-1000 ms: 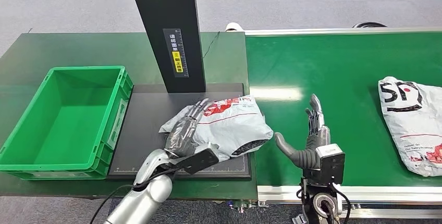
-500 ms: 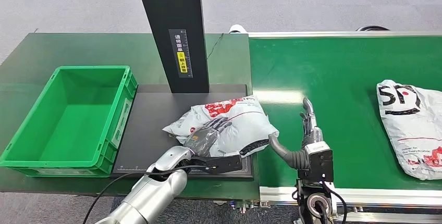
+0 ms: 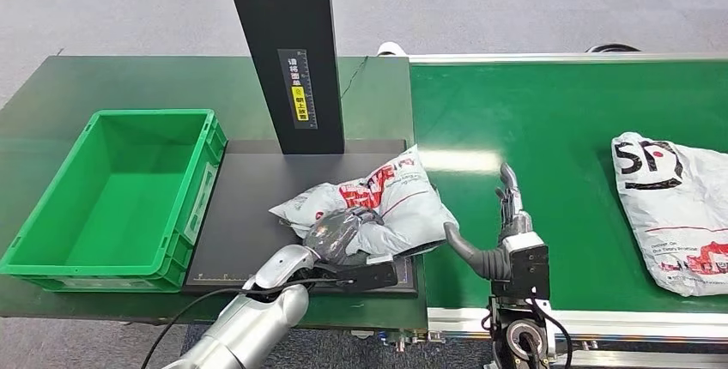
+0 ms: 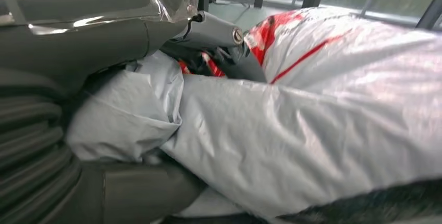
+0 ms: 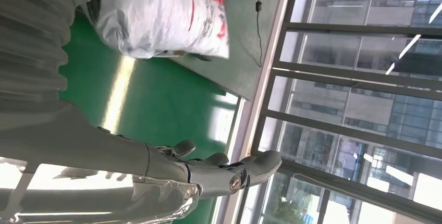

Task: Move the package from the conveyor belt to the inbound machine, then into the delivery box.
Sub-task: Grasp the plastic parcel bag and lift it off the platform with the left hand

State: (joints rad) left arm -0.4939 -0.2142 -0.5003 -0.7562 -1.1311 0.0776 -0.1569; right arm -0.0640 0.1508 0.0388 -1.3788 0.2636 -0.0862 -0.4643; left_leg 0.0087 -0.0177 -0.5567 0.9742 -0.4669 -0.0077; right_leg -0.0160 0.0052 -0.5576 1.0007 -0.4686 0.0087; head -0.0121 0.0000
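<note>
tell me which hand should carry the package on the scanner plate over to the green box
Left. The left hand already grips the white and red package on the black scanner plate, and the green delivery box sits on that side. The right hand stands open and empty over the conveyor belt.

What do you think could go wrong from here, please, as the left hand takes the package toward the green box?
1. The left hand grips only a bunched fold of the package; the slick film could slip out in transit.
2. The limp bag may drag on the black scanner platform or catch the delivery box rim.
3. The open right hand stands close beside the package and could snag it.
</note>
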